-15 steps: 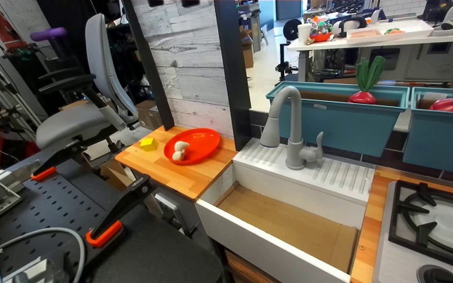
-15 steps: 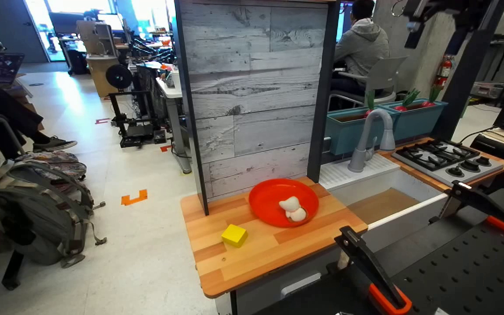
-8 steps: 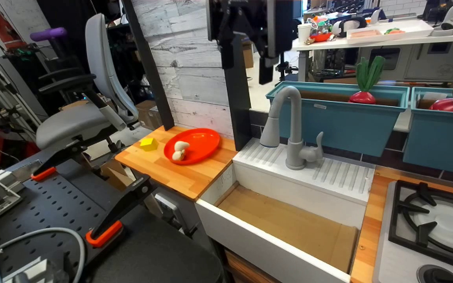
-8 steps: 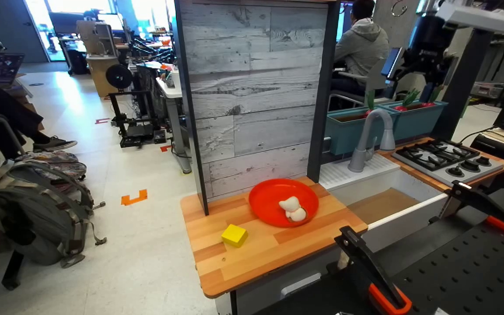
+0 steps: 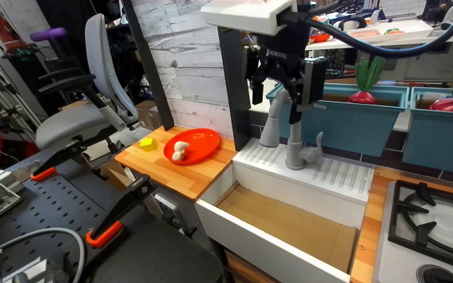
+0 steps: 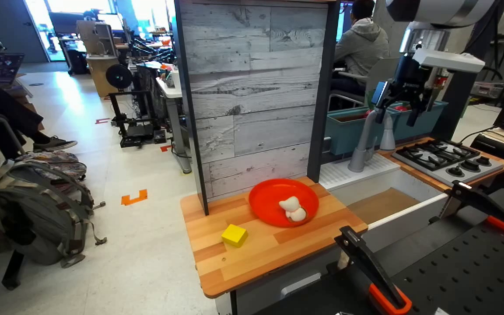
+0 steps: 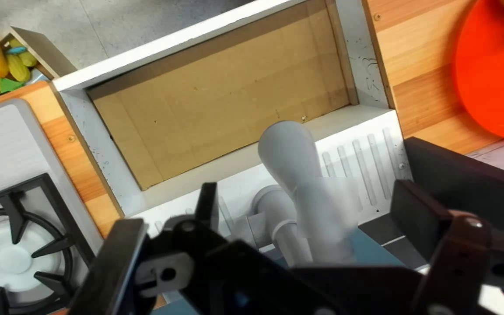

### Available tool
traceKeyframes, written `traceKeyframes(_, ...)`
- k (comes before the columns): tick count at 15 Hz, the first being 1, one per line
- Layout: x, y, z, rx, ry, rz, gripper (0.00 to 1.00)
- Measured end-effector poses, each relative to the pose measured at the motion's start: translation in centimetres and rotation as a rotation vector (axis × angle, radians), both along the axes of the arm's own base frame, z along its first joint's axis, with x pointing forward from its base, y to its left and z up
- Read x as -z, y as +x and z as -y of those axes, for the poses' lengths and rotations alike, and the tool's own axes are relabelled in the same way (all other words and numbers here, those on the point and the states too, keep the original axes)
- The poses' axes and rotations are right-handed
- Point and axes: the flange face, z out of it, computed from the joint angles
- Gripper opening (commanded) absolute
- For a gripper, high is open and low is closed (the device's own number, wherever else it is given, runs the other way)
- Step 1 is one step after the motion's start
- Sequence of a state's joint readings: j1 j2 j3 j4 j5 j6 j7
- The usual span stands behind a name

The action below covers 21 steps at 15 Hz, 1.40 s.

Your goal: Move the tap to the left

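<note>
At the near left in an exterior view, a black perforated bench (image 5: pixel 61 197) carries two black-and-orange clamps (image 5: pixel 121 207). Farther off to the right sits the white sink (image 5: pixel 266 247), its floor lined with a brown sheet (image 5: pixel 285 220). Left of it, a wooden counter (image 5: pixel 179 179) holds a yellow block (image 5: pixel 148 144) and a red plate (image 5: pixel 207 143) with a lumpy white item (image 5: pixel 179 150); right of it is the stove (image 5: pixel 399 255). On the ridged ledge (image 5: pixel 341 177) along the sink's far side, the tap (image 5: pixel 295 135) stands upright, its spout (image 5: pixel 270 133) arching leftward as seen there. Above the ledge hangs the gripper (image 5: pixel 276 105), its fingers (image 5: pixel 257 93) spread apart; the wrist view shows the spout between them, though whether they touch it cannot be told. Behind stand teal planters (image 5: pixel 348 129) with red radishes (image 5: pixel 362 98).
</note>
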State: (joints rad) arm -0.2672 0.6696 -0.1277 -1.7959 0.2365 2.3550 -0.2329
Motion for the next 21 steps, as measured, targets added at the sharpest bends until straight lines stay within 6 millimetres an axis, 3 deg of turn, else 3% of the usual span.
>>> traceKeyframes(2, 1.1, 0.6, -0.2, -0.009, 0.003, -0.012, 1.00)
traceKeyframes(3, 1.6, 0.8, -0.4, -0.015, 0.005, -0.020, 0.75)
traceKeyframes(5, 2.2, 1.1, -0.8, -0.026, 0.012, -0.033, 0.67)
traceKeyframes(10, 2.4, 1.2, -1.7, -0.042, 0.050, -0.080, 0.29)
traceKeyframes(13, 2.2, 1.1, -1.1, -0.048, 0.038, -0.083, 0.06)
traceKeyframes(21, 2.1, 1.1, -1.1, -0.025, 0.045, -0.086, 0.08)
